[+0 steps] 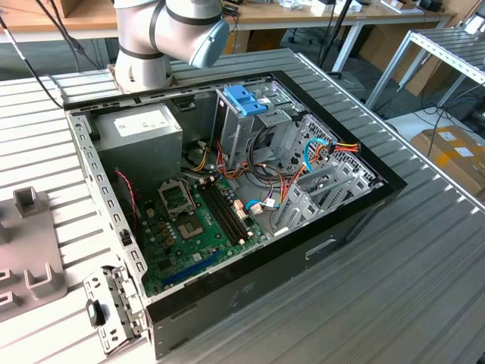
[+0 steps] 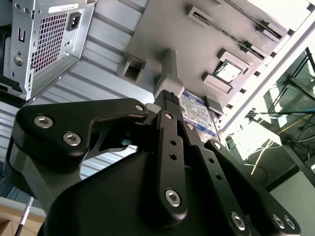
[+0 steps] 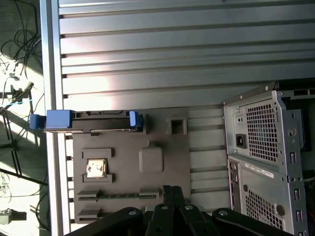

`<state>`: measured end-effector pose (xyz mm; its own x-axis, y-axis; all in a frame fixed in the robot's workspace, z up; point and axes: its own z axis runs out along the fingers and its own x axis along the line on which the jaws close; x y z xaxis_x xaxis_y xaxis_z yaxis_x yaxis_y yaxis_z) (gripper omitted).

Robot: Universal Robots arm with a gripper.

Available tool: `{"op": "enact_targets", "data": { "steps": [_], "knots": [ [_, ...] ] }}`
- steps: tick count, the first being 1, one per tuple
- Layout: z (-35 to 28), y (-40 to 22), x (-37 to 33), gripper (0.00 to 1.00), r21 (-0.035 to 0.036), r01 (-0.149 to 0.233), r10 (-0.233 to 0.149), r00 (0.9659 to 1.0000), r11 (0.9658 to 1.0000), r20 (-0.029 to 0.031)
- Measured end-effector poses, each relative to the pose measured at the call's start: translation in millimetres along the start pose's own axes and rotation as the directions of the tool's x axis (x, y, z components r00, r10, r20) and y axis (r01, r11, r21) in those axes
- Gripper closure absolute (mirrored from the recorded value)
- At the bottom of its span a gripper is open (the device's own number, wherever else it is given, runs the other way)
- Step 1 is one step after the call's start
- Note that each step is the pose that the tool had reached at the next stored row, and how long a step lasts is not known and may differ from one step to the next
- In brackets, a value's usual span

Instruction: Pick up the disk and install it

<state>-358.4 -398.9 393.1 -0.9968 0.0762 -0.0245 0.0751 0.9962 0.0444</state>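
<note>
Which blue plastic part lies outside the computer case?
The disk, on the grey fixture plate's edge; the light-blue bracket sits atop the drive cage inside.

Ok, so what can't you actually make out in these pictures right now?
1. The disk, second wrist view: the gripper covers its near end.
2. The grey fixture plate, exterior view: cut off by the picture's left edge.
3. The arm, exterior view: cut off by the top edge.
4. The drive cage, exterior view: its inside is largely hidden under the light-blue bracket.
</note>
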Motion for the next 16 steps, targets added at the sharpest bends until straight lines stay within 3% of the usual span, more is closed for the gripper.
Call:
{"op": "enact_targets", "data": {
  "steps": [16],
  "knots": [
    [-0.3, -0.6, 8.4, 0.89, 0.0001, 0.000, 0.000, 1.0000, 1.0000, -0.0001]
  ]
}}
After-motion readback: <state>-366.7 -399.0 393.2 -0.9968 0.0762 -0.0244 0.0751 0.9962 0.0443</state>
